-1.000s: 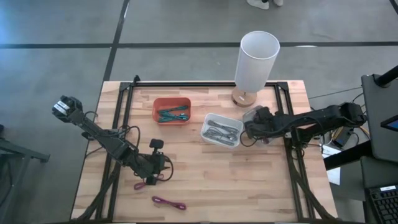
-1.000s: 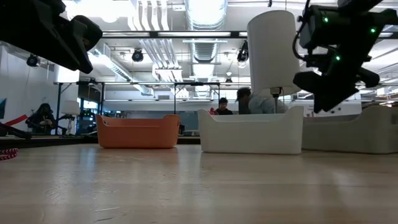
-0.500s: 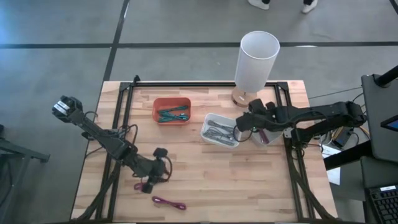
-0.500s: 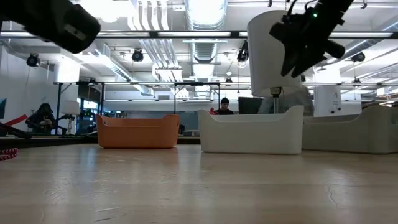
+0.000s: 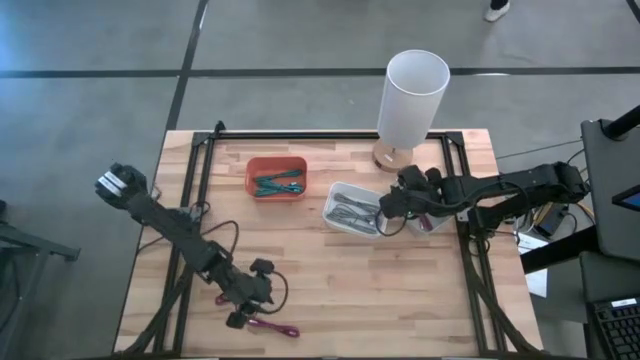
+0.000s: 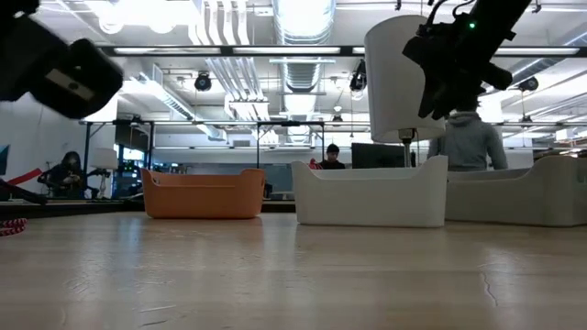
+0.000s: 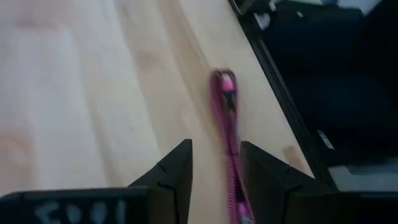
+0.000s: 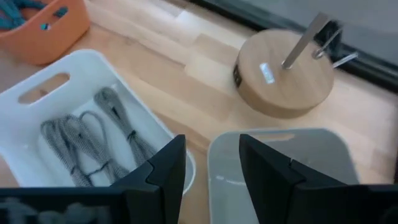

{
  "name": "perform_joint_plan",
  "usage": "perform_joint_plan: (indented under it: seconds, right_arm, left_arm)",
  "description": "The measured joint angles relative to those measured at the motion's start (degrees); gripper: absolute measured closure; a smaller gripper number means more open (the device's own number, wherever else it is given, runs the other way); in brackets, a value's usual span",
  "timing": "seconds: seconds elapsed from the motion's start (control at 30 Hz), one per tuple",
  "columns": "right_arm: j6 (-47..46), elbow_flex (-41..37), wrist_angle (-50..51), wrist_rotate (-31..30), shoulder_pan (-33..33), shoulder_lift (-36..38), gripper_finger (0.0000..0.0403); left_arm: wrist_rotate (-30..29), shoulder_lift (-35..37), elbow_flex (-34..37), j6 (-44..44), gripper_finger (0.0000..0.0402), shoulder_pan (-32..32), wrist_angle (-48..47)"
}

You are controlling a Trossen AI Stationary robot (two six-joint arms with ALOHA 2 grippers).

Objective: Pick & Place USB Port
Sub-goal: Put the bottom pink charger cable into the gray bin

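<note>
the left gripper is open near the tabletop's front edge, just over a pink cable. the right gripper is open above the white bin's right edge.

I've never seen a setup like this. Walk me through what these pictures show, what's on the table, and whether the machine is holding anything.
Two dark robot arms work at a wooden table. One picture looks straight down, one looks level across the tabletop, and two come from cameras on the arms' wrists.

On the table: an orange bin of teal cables, a white bin of grey cables, a clear bin, a lamp, and two pink cables.

The left gripper hovers open over a pink cable. The right gripper hangs open between the white and clear bins. Neither holds anything.
</note>
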State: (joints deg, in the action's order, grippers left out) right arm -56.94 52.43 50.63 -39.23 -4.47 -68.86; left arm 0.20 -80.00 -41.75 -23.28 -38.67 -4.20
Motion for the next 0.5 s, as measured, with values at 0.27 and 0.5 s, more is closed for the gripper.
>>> perform_joint_plan:
  seconds: [0.27, 0.5]
  right_arm:
    - [2.0, 0.0, -4.2, 2.0, 0.0, 0.0, 0.026]
    - [7.3, 0.0, -8.1, 2.0, 0.0, 0.0, 0.0269]
  left_arm:
    - [4.1, -6.6, -0.1, -1.6, 0.0241, -3.1, 0.0]
    - [4.2, -11.2, -0.1, -4.6, 0.0236, -4.3, 0.9]
